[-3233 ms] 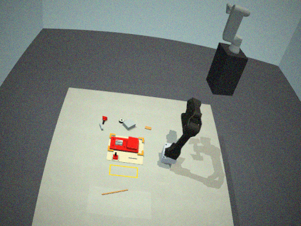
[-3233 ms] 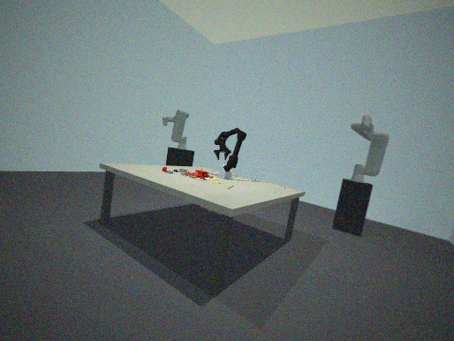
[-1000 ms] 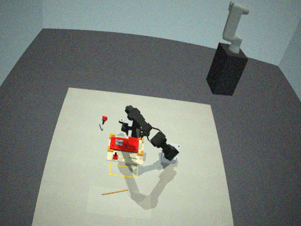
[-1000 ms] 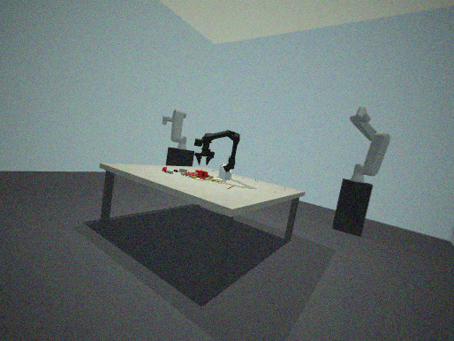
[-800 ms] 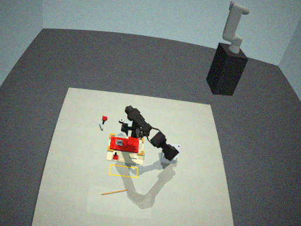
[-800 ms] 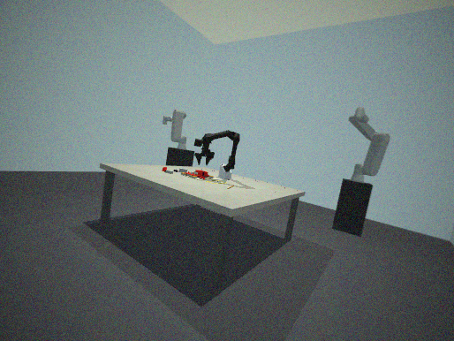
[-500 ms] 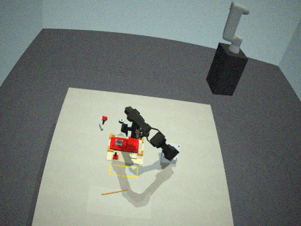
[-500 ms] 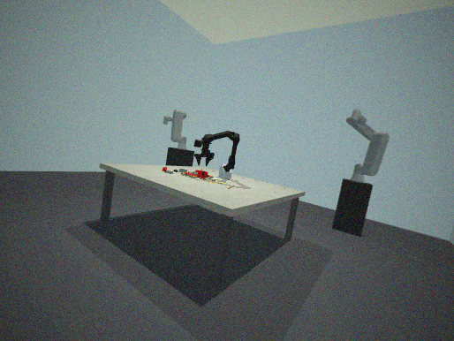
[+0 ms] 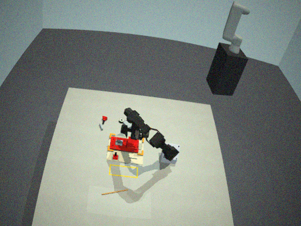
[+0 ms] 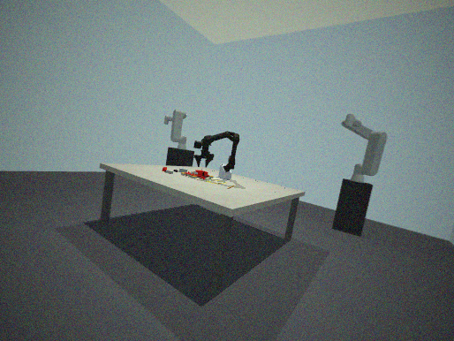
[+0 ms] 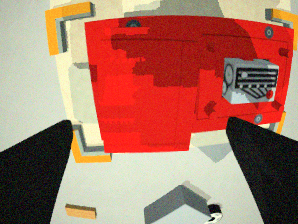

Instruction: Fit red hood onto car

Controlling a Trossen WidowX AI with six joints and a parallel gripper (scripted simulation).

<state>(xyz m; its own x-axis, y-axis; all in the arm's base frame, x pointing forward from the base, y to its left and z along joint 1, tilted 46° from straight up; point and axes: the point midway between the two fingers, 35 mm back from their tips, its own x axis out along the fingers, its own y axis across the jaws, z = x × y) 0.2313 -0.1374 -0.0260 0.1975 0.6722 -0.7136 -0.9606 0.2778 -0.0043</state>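
Observation:
The red car chassis (image 9: 117, 149) (image 11: 150, 100) sits in a jig with orange corner brackets (image 11: 52, 32) (image 9: 109, 148). The grey engine block (image 9: 119, 142) (image 11: 250, 82) is uncovered, with small red pegs around it on the deck. A raised red box (image 9: 133, 142) (image 11: 140, 115) stands over the chassis end away from the engine; I cannot tell whether it is the cabin or the loose hood. No other hood shell can be made out. My gripper (image 9: 130, 134) (image 10: 202, 164) (image 11: 152, 126) is open and empty above the chassis, beside its long edge.
A grey wedge-like block (image 11: 180, 205) and an orange block (image 11: 80, 211) lie beside the jig. A small red-and-black object (image 9: 104, 118) lies farther off. A red piece with a black stem (image 9: 115, 157) is on the jig's other side, with a thin orange stick (image 9: 114, 192) beyond.

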